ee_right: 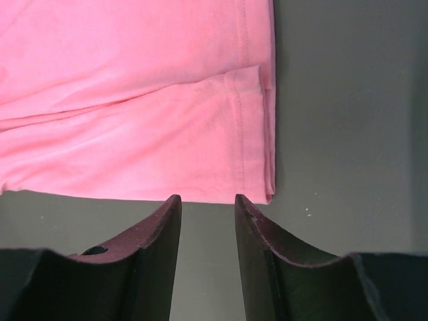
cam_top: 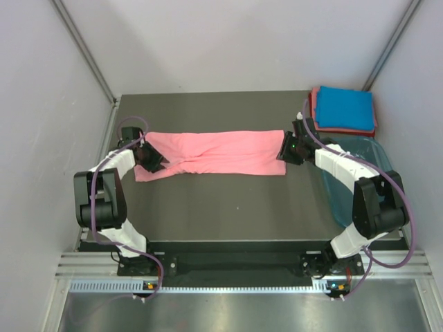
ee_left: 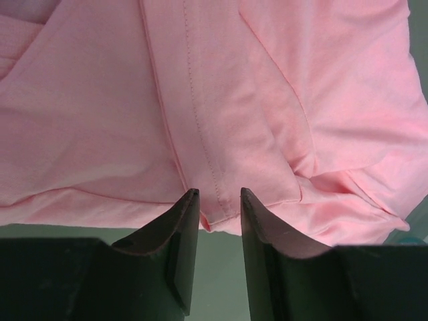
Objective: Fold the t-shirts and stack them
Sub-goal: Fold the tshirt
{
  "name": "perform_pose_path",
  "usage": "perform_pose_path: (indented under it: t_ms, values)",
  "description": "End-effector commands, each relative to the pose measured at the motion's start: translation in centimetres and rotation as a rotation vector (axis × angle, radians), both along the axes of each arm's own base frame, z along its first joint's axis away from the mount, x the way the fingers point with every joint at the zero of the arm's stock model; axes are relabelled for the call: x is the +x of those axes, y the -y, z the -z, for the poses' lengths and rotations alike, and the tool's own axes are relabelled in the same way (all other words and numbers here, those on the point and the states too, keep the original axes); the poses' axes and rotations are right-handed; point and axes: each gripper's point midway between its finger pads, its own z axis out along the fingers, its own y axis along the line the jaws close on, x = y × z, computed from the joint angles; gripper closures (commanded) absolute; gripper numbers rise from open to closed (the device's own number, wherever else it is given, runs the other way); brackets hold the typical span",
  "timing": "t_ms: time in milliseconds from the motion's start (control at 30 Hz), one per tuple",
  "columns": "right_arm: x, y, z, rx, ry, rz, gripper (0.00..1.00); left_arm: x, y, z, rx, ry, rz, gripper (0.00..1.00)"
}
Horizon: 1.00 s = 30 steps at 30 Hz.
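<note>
My left end effector [ee_left: 219, 194] and right end effector [ee_right: 207, 197] stand apart, empty. They face the ends of the pink t-shirt [cam_top: 214, 153], probably to fold it.

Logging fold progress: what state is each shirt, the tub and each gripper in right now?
salmon-pink shirt: folded into a long strip, lying flat.
reddish-pink shirt: folded, bottom of pile.
blue shirt: folded, on the reddish-pink shirt.
teal tub: upright, open-topped.
left gripper: open, at one strip end.
right gripper: open, at the other end.
</note>
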Motion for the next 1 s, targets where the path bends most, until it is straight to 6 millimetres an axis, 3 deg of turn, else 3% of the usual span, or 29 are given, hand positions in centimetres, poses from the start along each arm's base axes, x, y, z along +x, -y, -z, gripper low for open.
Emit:
perform_pose_path:
  t_ms: [0, 400, 600, 767, 967]
  values:
    - [1.2, -0.6, -2.3, 0.030, 0.071, -0.001, 0.62, 0.6, -0.4, -0.1, 0.014, 0.029, -0.024, 0.66]
    - [1.3, -0.6, -2.0, 0.029, 0.068, 0.005, 0.62, 0.7, -0.1, 0.4, -0.006, 0.006, -0.027, 0.89]
    - [1.4, -0.6, -1.8, 0.023, 0.065, 0.005, 0.61, 0.4, -2.0, -2.0, 0.102, 0.040, -0.078, 0.74]
    - [1.5, -0.7, -1.7, 0.031, 0.059, 0.007, 0.61, -0.4, -1.0, -1.9, 0.073, 0.041, -0.062, 0.67]
    - [1.5, -0.7, -1.9, 0.034, 0.064, 0.008, 0.61, -0.5, 0.3, -0.8, 0.037, 0.016, -0.046, 0.66]
